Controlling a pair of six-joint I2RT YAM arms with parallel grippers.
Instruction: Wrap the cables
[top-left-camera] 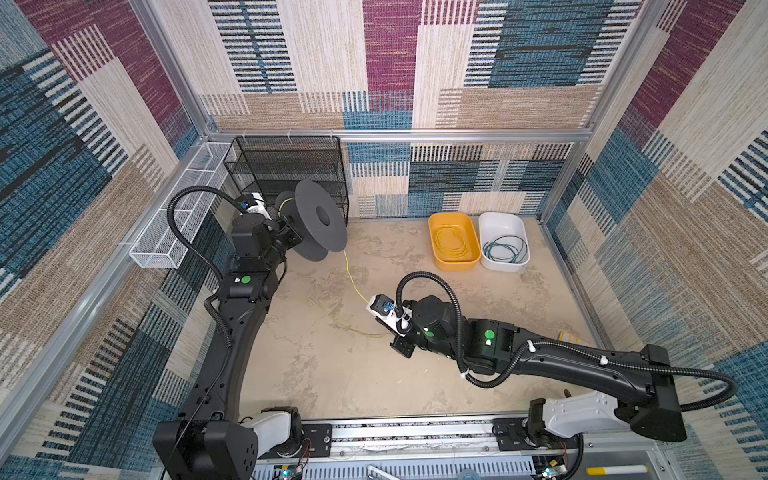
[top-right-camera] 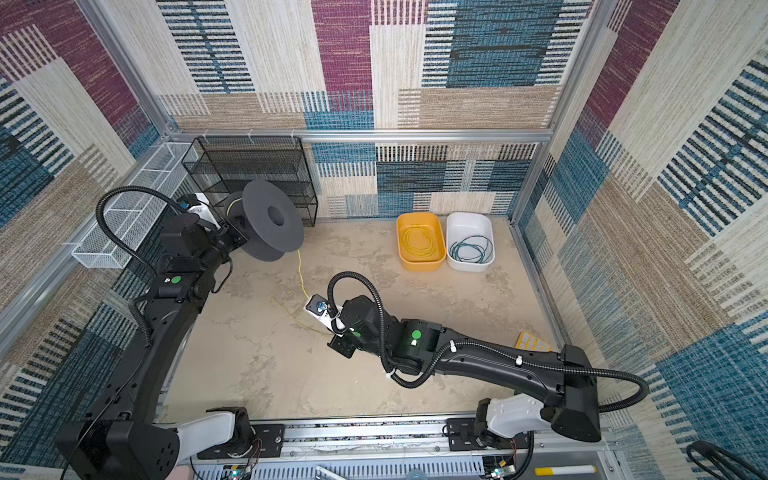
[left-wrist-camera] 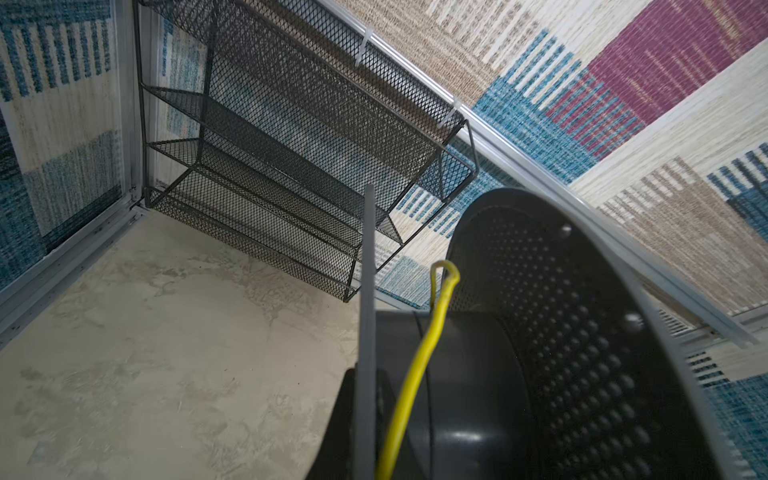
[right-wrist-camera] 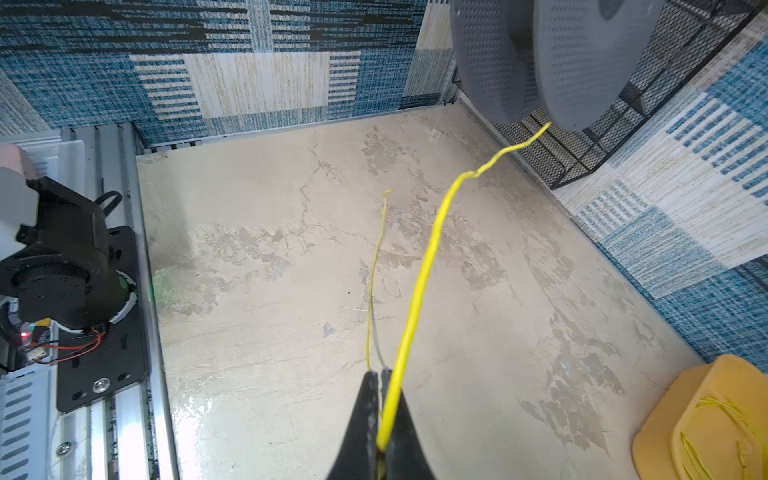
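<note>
My left gripper (top-left-camera: 287, 231) is shut on the near flange of a dark grey spool (top-left-camera: 320, 220), held up at the back left. A yellow cable (top-left-camera: 351, 279) runs from the spool's hub (left-wrist-camera: 478, 374) down to my right gripper (right-wrist-camera: 380, 374), which is shut on it high over mid-table. In the left wrist view the cable (left-wrist-camera: 419, 361) crosses the hub. Its loose tail (top-left-camera: 332, 318) lies on the table. A second yellow cable (top-left-camera: 451, 242) lies coiled in a yellow tub (top-left-camera: 432, 226). A teal cable (top-left-camera: 505, 249) lies coiled in a white tub (top-left-camera: 500, 222).
A black mesh shelf (top-left-camera: 286, 170) stands in the back left corner behind the spool. A white mesh basket (top-left-camera: 178, 220) hangs on the left wall. A small yellow item (top-left-camera: 571, 336) lies by the right wall. The arms' rail (top-left-camera: 415, 432) spans the front edge.
</note>
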